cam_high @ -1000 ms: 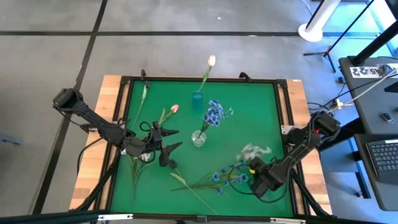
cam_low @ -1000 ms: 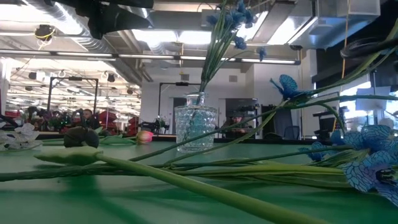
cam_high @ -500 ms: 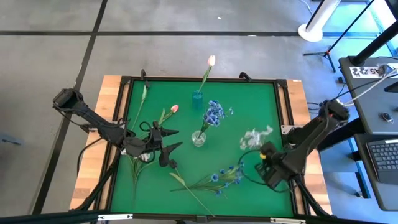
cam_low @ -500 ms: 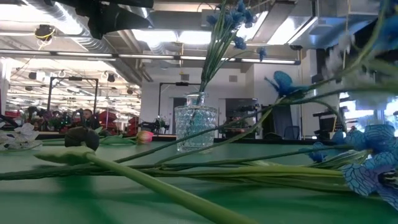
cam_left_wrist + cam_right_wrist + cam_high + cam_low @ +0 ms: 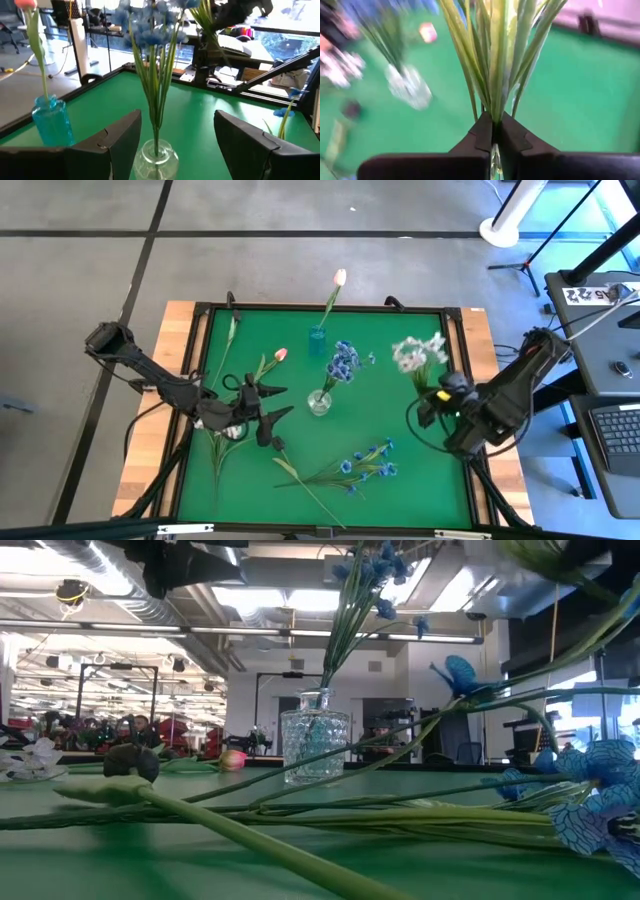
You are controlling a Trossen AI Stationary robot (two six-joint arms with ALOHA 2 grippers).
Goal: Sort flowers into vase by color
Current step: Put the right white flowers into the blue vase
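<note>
My right gripper (image 5: 438, 388) is above the table's right side, shut on a white blossom spray (image 5: 420, 352). My left gripper (image 5: 276, 405) hangs open at mid-left, its fingers pointing at the clear vase (image 5: 319, 402) that holds blue sprays (image 5: 345, 362); the left wrist view shows that vase (image 5: 156, 155) between the fingers, untouched. A small blue vase (image 5: 317, 338) holds a pink tulip (image 5: 340, 277). Another tulip (image 5: 280, 354) lies flat on the mat. Blue sprays (image 5: 365, 465) lie by the near edge. My right gripper pinches the white spray's bundled green stems (image 5: 494, 114) between its two fingers (image 5: 512, 132), near the stems' lower end. The stems and leaves run on straight out past the fingertips. The spray is lifted clear of the table, its blossoms toward the far edge.
Green stems (image 5: 222, 445) lie along the left side (image 5: 232, 330) and under the left gripper. A long stem (image 5: 250, 830) and blue blossoms (image 5: 590, 800) lie close to the low camera. A black frame (image 5: 455, 310) rims the green mat.
My right gripper has risen and travelled from the near right corner toward the far edge along the table's right side, turning as it went. It closed on the white spray, whose blossoms now stand farther toward the far right. The left arm kept still.
</note>
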